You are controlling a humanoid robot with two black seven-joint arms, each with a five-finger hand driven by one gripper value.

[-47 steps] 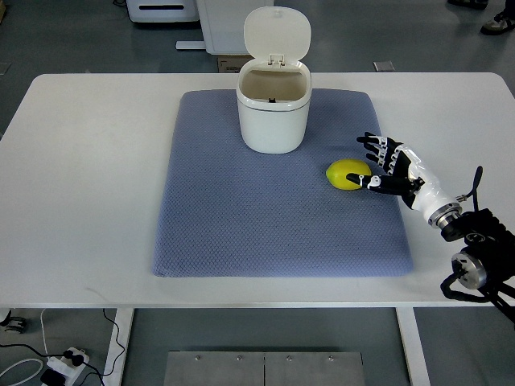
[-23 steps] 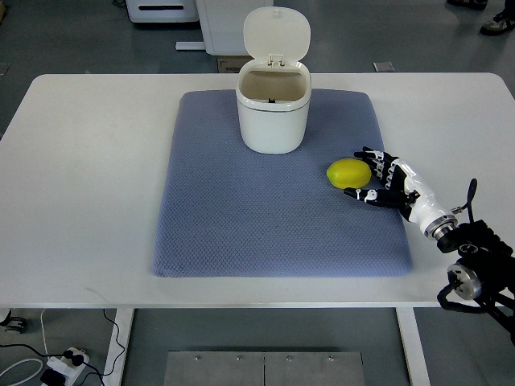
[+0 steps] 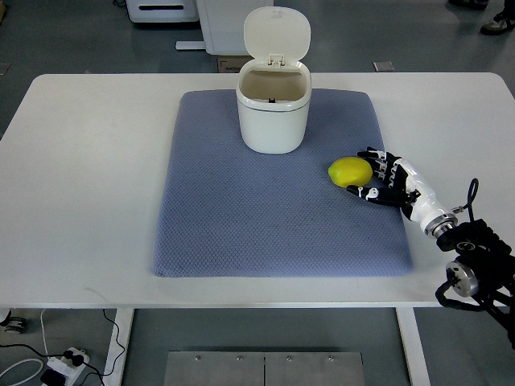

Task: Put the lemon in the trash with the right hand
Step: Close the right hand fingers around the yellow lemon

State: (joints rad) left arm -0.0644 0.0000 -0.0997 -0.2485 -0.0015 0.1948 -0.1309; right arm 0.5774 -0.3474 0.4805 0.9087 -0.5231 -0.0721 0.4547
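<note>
Lemon point(image 3: 350, 172), yellow, oval, probably firm and slick, sits just left of the spread right hand point(image 3: 380, 181), best cupped around its middle.

White table point(image 3: 96, 161), blue-grey mat point(image 3: 241, 217) on it, cables and power strip point(image 3: 68, 359) on floor

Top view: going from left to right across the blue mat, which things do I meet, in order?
Trash bin → lemon → right robot hand, which is at the lemon's right side.
</note>
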